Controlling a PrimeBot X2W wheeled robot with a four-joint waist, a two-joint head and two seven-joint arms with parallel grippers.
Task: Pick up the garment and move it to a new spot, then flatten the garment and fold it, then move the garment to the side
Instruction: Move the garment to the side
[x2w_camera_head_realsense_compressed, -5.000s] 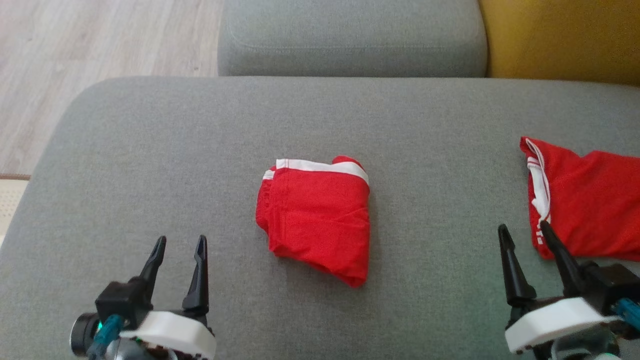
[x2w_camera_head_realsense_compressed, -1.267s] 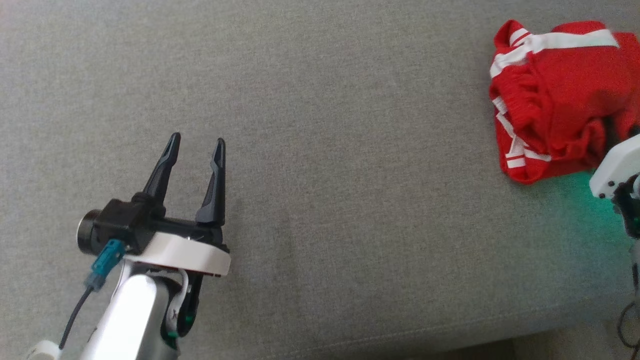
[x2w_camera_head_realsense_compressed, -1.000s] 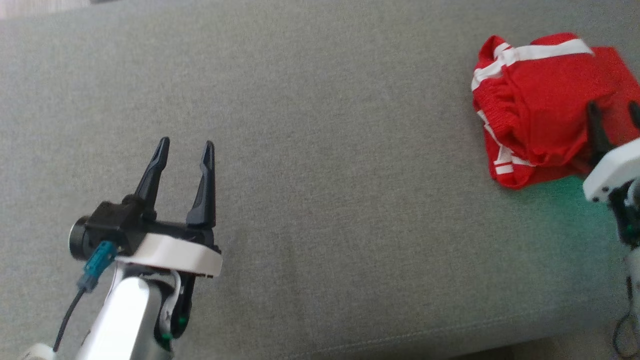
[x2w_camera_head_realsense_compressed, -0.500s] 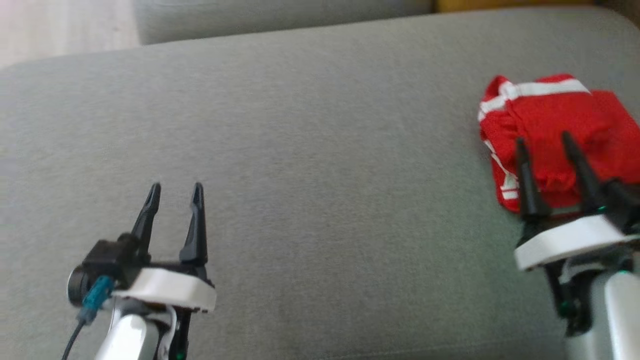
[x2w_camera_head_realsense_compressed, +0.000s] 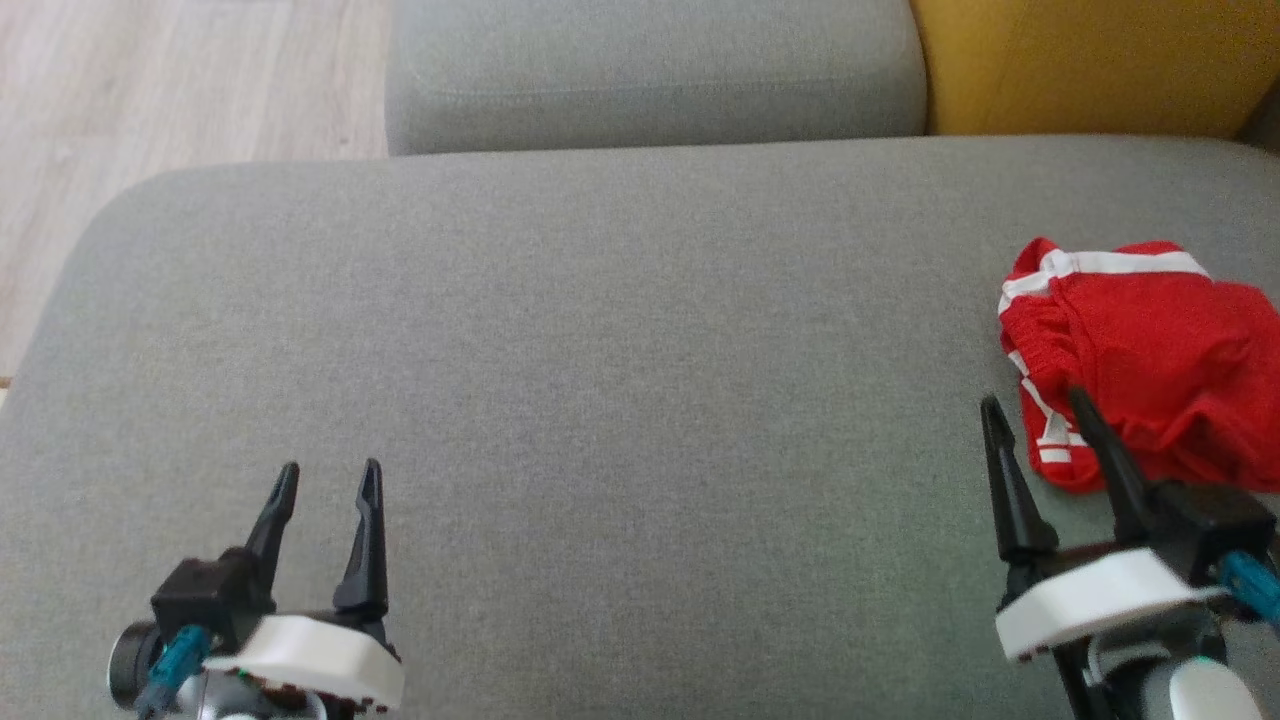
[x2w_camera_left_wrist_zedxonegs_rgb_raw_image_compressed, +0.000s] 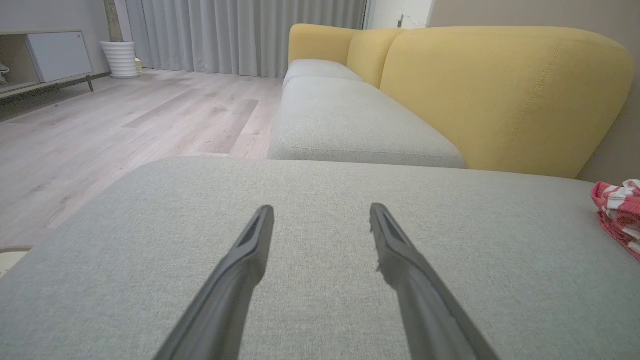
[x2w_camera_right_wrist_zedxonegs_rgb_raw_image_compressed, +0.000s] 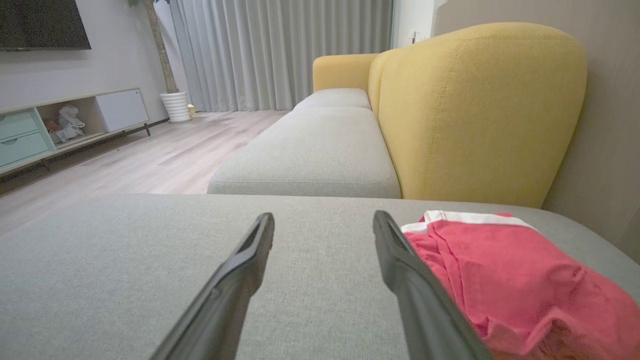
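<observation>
A big grey sofa seat (x2w_camera_head_realsense_compressed: 600, 350) lies in front of the robot. The red garment (x2w_camera_head_realsense_compressed: 1140, 340) sits on the far right side of this seat. It has a white band along its top edge and it is bunched up a little, not flat. The right end effector (x2w_camera_head_realsense_compressed: 1032, 398) is low down on the right, just beside the near left corner of the garment. Its two dark fingers are spread apart and nothing is between them. In the right wrist view, one finger lies right along the edge of the red cloth, but I cannot tell if it touches it. The left end effector (x2w_camera_head_realsense_compressed: 331, 465) is low down on the left, well away from the garment. Its fingers are spread apart too, and it holds nothing. Behind the big seat is a second grey seat (x2w_camera_head_realsense_compressed: 650, 70), and beside that is a yellow sofa back (x2w_camera_head_realsense_compressed: 1080, 60). A pale wood floor (x2w_camera_head_realsense_compressed: 150, 90) is on the left. The left wrist view shows grey curtains (x2w_camera_left_wrist_zedxonegs_rgb_raw_image_compressed: 240, 30) and a white pot (x2w_camera_left_wrist_zedxonegs_rgb_raw_image_compressed: 120, 59) far back in the room.
</observation>
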